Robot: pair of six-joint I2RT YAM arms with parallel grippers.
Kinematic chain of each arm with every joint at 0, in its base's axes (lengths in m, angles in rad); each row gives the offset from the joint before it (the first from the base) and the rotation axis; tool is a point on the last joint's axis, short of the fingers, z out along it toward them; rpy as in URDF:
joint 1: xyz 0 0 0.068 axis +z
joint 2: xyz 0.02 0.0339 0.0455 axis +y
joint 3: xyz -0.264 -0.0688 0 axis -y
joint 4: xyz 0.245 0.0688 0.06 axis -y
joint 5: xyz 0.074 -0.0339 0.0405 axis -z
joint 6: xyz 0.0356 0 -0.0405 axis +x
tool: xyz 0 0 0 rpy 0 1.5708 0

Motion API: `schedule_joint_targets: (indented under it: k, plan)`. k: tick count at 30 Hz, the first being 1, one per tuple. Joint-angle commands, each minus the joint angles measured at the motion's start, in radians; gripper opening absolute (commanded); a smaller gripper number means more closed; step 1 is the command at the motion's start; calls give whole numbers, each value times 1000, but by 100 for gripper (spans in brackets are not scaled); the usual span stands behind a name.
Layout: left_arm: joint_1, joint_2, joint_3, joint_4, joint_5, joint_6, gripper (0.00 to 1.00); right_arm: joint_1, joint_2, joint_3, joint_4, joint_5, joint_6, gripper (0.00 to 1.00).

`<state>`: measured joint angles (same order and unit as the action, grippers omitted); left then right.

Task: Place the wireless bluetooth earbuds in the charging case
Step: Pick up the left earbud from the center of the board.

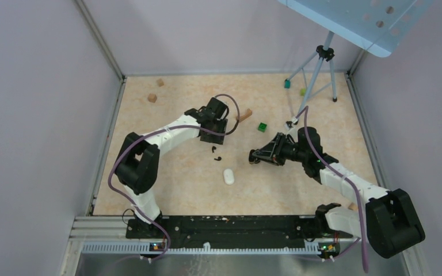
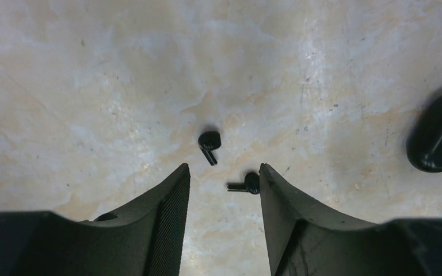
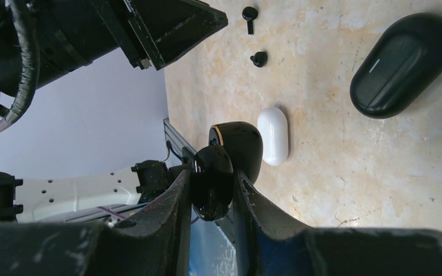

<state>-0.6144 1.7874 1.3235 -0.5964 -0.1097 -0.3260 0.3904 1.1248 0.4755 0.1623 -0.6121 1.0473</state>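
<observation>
Black earbuds [image 2: 209,141] by left jaws | right wrist alone: open case [image 3: 233,149] clamped

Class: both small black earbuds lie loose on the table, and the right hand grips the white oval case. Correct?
No. The right hand grips a glossy black charging case; the white oval case lies free on the table, as the right wrist view shows. The rest holds.

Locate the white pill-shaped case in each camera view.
Top external: white case mid-table, just below the black earbuds in the picture.
Left wrist: not in it.
Right wrist: centre of frame, below the earbuds.
Shared landmark: the two black earbuds, visible in all three views.
</observation>
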Motion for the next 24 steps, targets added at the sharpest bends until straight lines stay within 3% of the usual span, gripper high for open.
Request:
schedule_joint_targets:
  k: [1,11,24]
  plan:
    - [13,-11,1,-80,24,-190,51,5,-38,3,25,-13,-20,0]
    - [17,72,1,-54,-80,-258,44,5,-37,7,33,-16,-18,0]
    - [18,166,63,-59,-91,-246,39,5,-37,12,20,-11,-24,0]
